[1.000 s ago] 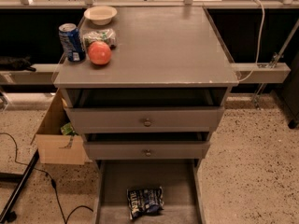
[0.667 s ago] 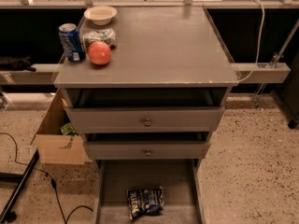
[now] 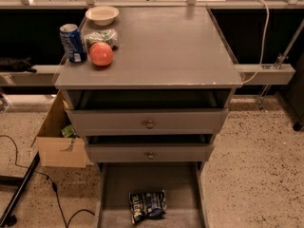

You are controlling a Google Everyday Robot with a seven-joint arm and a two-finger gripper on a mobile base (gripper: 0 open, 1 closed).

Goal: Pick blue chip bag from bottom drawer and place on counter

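The blue chip bag (image 3: pixel 148 205) lies crumpled on the floor of the pulled-out bottom drawer (image 3: pixel 118 189), toward its front middle. Above it are two grey drawers with round knobs, both partly open. The counter (image 3: pixel 166 46) is the flat grey top of the cabinet, with a worn pale front edge. The gripper and arm are not in view.
On the counter's back left stand a blue soda can (image 3: pixel 72 42), a green-and-white packet (image 3: pixel 100 37), a red apple-like fruit (image 3: pixel 101 54) and a pale bowl (image 3: pixel 102 14). A cardboard box (image 3: pixel 59 137) sits on the floor left of the cabinet. Black cables (image 3: pixel 28 175) cross the speckled floor.
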